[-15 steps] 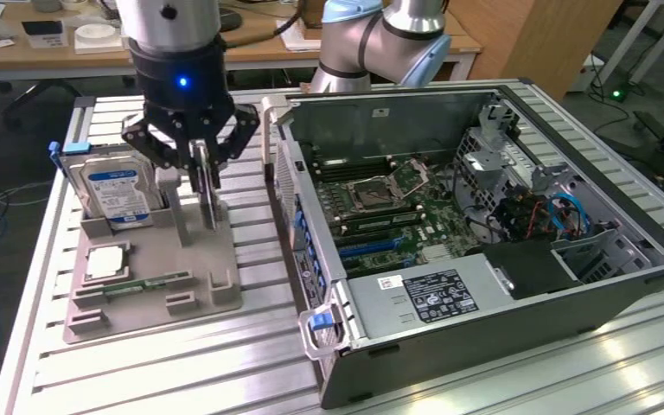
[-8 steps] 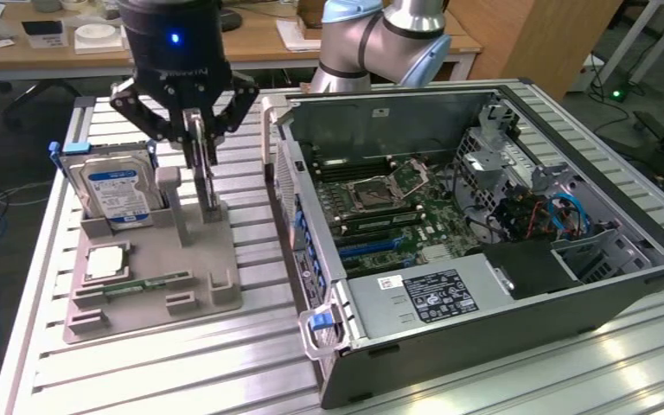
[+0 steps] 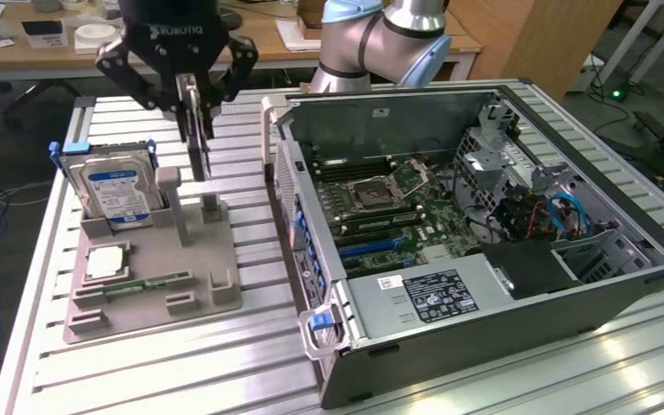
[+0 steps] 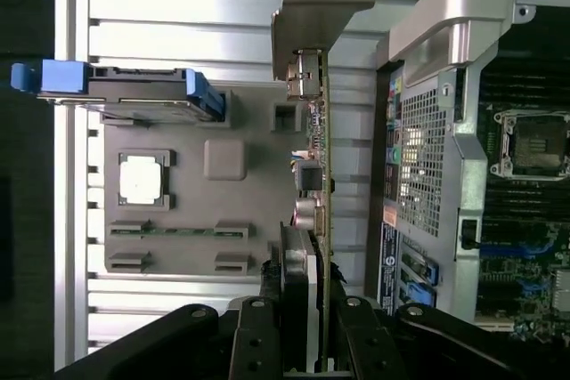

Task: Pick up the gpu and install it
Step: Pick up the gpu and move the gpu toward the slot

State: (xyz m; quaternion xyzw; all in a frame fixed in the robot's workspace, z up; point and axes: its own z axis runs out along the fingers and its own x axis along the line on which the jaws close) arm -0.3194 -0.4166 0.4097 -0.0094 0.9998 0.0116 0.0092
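Observation:
My gripper (image 3: 197, 97) is shut on the gpu (image 3: 201, 147), a thin dark card that hangs edge-down. The card is lifted a little above the tall slot post (image 3: 210, 212) of the grey holder tray (image 3: 153, 298). In the wrist view the gpu (image 4: 319, 166) runs edge-on away from my gripper (image 4: 307, 287), and its pale metal bracket (image 4: 312, 15) is at the far end. The open computer case (image 3: 609, 285) lies beside the tray, towards the exterior view's right. Its motherboard (image 3: 396, 203) and blue expansion slots (image 3: 367, 247) are exposed.
On the tray stand a silver hard drive with a blue label (image 3: 118, 192), a square processor chip (image 3: 107, 261) and a narrow green memory stick (image 3: 148, 284). The case's side wall (image 3: 291, 207) rises between tray and motherboard. The arm's base (image 3: 384, 39) stands behind the case.

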